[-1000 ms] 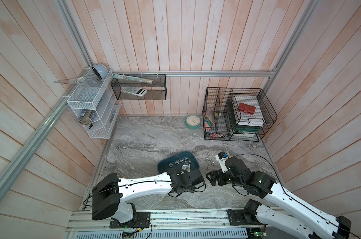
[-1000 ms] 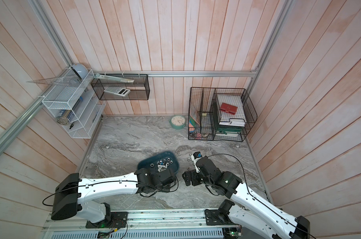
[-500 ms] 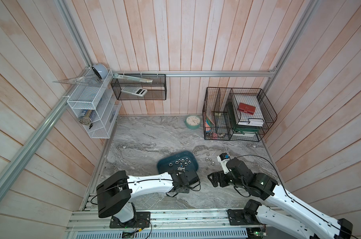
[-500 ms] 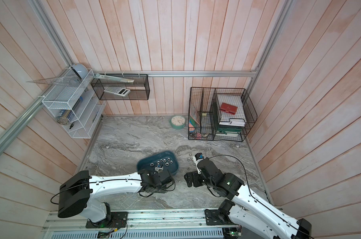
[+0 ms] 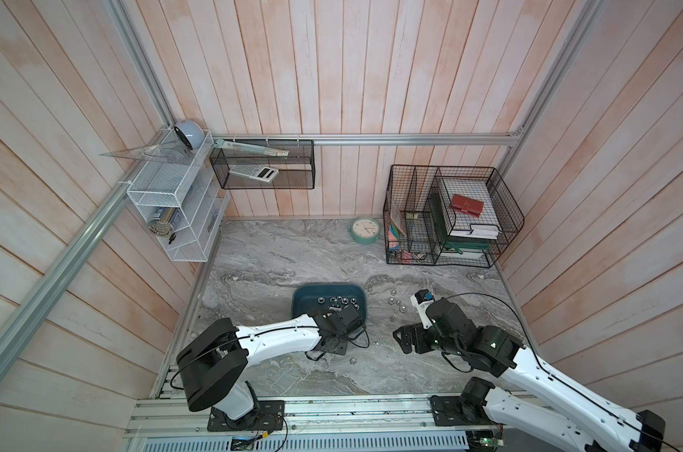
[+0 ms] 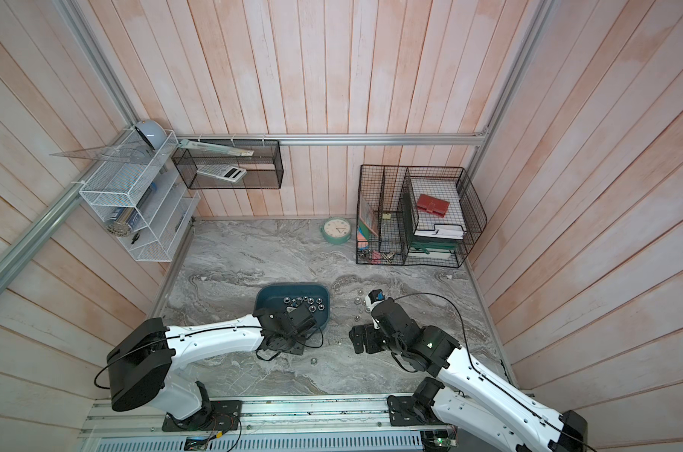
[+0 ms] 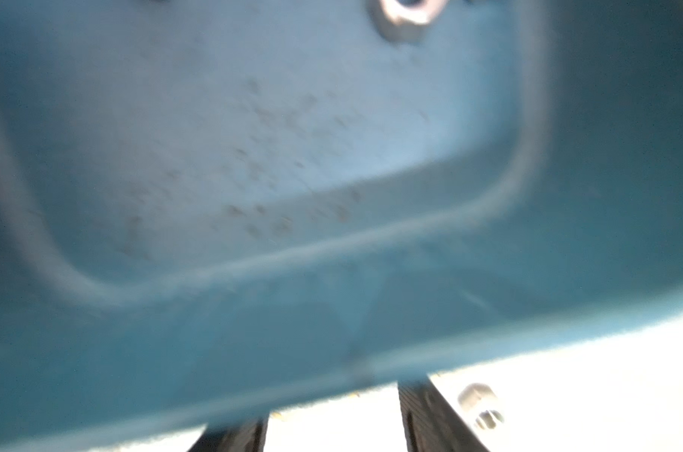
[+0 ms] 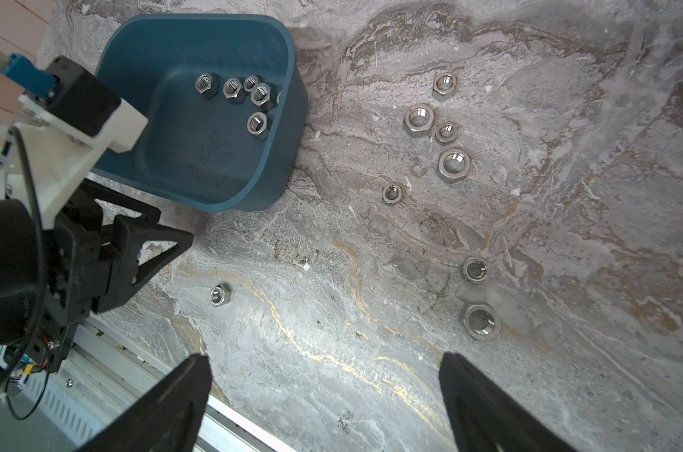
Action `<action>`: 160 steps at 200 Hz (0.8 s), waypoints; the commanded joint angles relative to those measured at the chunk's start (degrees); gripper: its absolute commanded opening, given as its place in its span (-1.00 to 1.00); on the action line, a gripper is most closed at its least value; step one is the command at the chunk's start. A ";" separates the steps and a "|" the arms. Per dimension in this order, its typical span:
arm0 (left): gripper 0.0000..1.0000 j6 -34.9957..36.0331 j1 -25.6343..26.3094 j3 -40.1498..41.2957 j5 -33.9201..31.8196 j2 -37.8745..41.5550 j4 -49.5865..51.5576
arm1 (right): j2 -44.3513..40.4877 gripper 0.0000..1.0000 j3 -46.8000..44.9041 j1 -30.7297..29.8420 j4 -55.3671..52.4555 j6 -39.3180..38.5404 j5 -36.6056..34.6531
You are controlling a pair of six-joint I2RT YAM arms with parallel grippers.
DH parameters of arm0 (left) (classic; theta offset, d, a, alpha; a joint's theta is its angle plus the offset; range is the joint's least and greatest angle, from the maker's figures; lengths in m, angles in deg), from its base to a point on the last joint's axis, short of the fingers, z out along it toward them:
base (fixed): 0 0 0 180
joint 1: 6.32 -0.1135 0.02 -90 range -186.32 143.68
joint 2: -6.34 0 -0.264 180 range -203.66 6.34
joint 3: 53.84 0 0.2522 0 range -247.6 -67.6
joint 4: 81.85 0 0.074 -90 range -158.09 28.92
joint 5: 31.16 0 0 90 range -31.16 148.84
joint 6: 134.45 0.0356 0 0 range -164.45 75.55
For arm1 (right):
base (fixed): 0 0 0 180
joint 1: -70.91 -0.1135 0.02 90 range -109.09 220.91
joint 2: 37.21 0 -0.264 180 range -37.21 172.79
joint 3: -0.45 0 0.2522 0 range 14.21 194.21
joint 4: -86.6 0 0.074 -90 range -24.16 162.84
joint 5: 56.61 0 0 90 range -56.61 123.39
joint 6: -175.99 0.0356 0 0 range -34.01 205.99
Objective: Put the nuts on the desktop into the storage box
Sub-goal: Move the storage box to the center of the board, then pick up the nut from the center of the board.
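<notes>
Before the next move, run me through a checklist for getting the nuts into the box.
1. Right end effector open and empty: ok.
2. Left end effector empty, fingers apart: ok.
3. Dark teal plastic storage box upright, holding shiny silver metal nuts: ok.
4. Grey marble desktop rid of nuts: not ok, eight lie outside.
5. Left end effector clear of the box wall: cannot tell, too blurred.

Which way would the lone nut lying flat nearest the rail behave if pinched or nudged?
The lone nut looks like polished metal, so probably rigid, slippery and dense for its size. It lies flat on the desktop, hole up, so a nudge should slide it, not roll it.
</notes>
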State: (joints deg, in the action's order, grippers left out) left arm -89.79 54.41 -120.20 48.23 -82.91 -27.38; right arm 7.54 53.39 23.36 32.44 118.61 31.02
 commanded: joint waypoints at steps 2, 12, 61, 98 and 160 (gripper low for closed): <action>0.17 -3.61 3.48 -1.89 0.66 -0.45 -1.98 | -0.94 0.96 -0.44 -0.35 -0.69 0.68 -1.06; 0.17 -5.03 4.81 -2.19 0.83 -1.21 -2.98 | -1.15 0.96 -0.59 -0.38 -0.64 0.69 -0.88; 0.13 -6.93 7.89 -4.96 1.87 -6.98 -4.96 | -1.60 0.96 -0.72 -0.33 -0.90 0.34 -0.88; 0.00 -7.35 8.26 -4.29 2.61 -7.78 -5.11 | -2.17 0.95 -1.04 -0.35 -1.27 0.51 -1.10; -0.15 -7.53 8.92 -4.01 4.56 -9.02 -4.31 | -1.38 0.95 -0.98 -0.34 -0.83 0.73 -1.14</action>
State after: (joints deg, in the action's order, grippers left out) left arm -96.96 62.71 -124.07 51.55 -90.54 -31.90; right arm 5.90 52.93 23.36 32.26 118.98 30.85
